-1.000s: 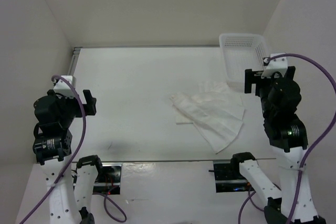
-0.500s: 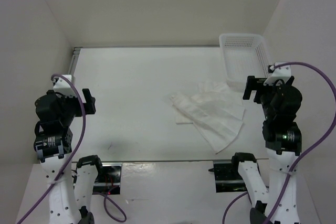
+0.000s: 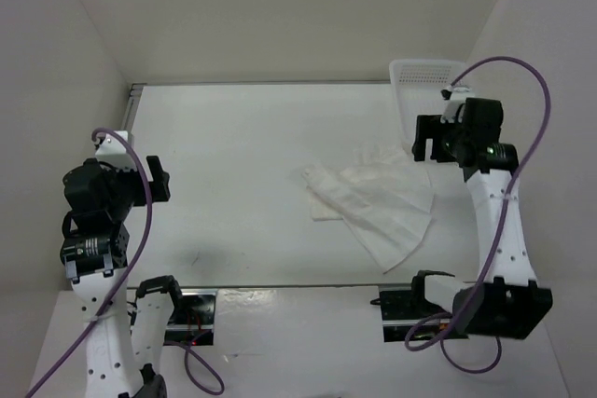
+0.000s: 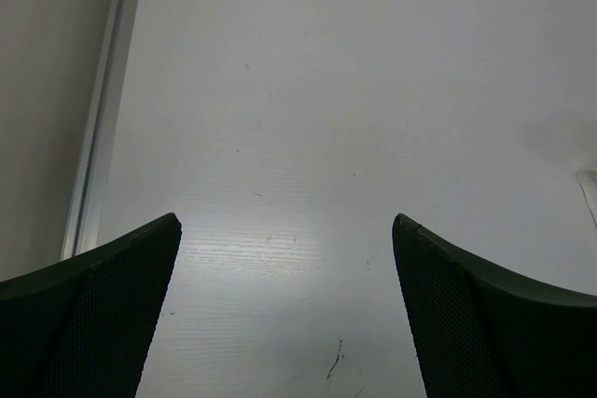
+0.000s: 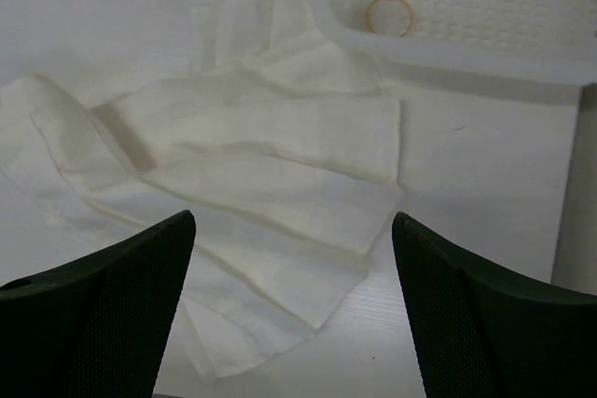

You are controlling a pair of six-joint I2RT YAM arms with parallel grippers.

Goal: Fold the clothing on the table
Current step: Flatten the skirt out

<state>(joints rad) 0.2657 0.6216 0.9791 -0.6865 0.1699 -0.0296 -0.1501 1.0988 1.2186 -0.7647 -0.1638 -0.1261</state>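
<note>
The clothing (image 3: 378, 200) is a thin white pleated garment lying spread and creased on the table (image 3: 242, 165), right of centre. In the right wrist view the clothing (image 5: 252, 184) fills the middle of the picture. My right gripper (image 3: 422, 140) hovers above its far right corner, open, with nothing between its fingers; the same gripper (image 5: 291, 305) looks down on the cloth. My left gripper (image 3: 159, 181) hangs over the table's left side, far from the clothing, open and empty. In the left wrist view that gripper (image 4: 284, 309) has only bare table under it.
A white perforated basket (image 3: 424, 76) stands at the table's far right corner, partly behind my right arm; a small orange ring (image 5: 390, 14) lies inside the basket (image 5: 448, 53). A grey rail (image 4: 103, 118) runs along the table's left edge. White walls close in three sides.
My right arm has swung forward and left, so its gripper now hangs over the clothing's far right corner in front of the basket. The left arm has hardly moved.
</note>
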